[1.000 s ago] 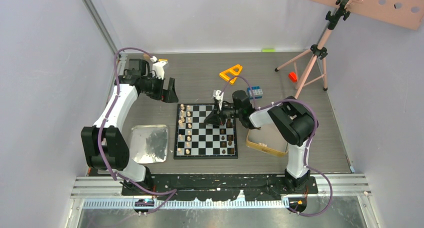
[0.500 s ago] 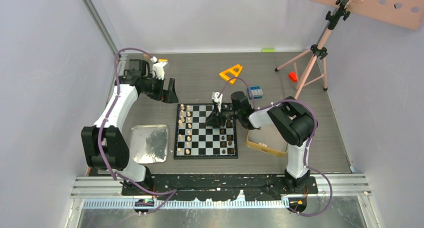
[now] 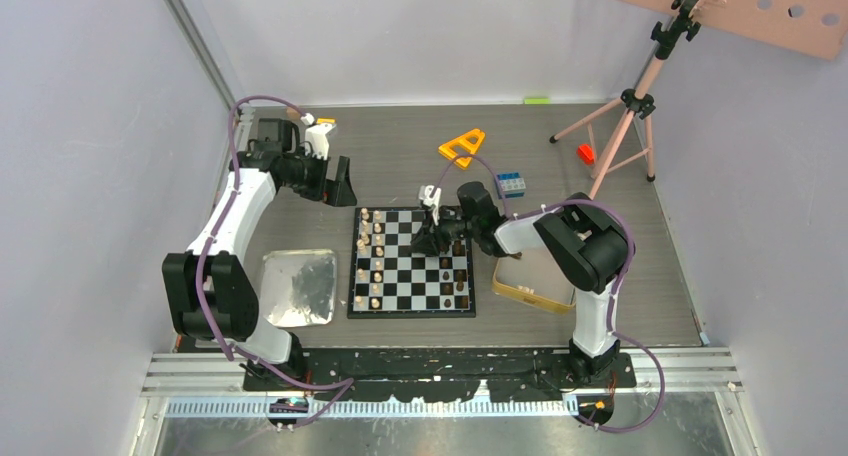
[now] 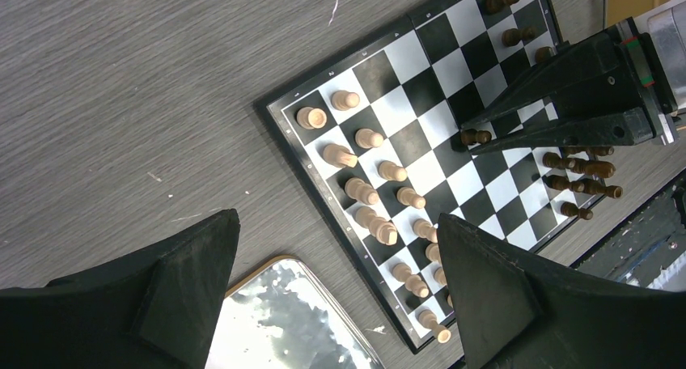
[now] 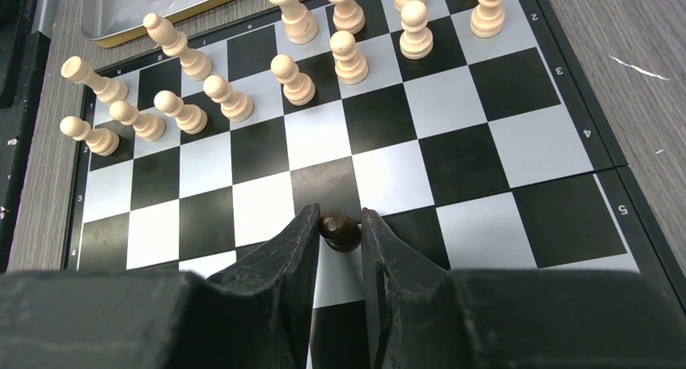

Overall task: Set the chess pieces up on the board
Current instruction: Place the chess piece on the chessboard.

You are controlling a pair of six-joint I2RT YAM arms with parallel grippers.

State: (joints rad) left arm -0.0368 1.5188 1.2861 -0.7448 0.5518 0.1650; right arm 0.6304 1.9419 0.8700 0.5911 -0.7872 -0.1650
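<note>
The board [image 3: 410,287] lies mid-table, with light chess pieces [image 3: 371,259] in two columns on its left side and dark ones [image 3: 461,275] along its right. My right gripper [image 3: 426,240] reaches low over the board's far middle. In the right wrist view its fingers [image 5: 340,223] stand slightly parted around a dark pawn [image 5: 340,232] that stands upright on the board [image 5: 453,102]; a thin gap shows at the right finger. The light pieces [image 5: 291,82] line up beyond it. My left gripper [image 3: 340,184] hovers wide open and holds nothing, off the board's far left corner [image 4: 338,218].
A silver tray [image 3: 297,288] sits left of the board and a gold-rimmed tin [image 3: 530,281] right of it, under my right arm. A blue brick [image 3: 511,184], an orange triangle [image 3: 461,146] and a pink tripod [image 3: 625,116] stand farther back.
The right gripper's fingers have parted a little from the dark pawn, and its wrist has hardly moved. The left arm has not moved.
</note>
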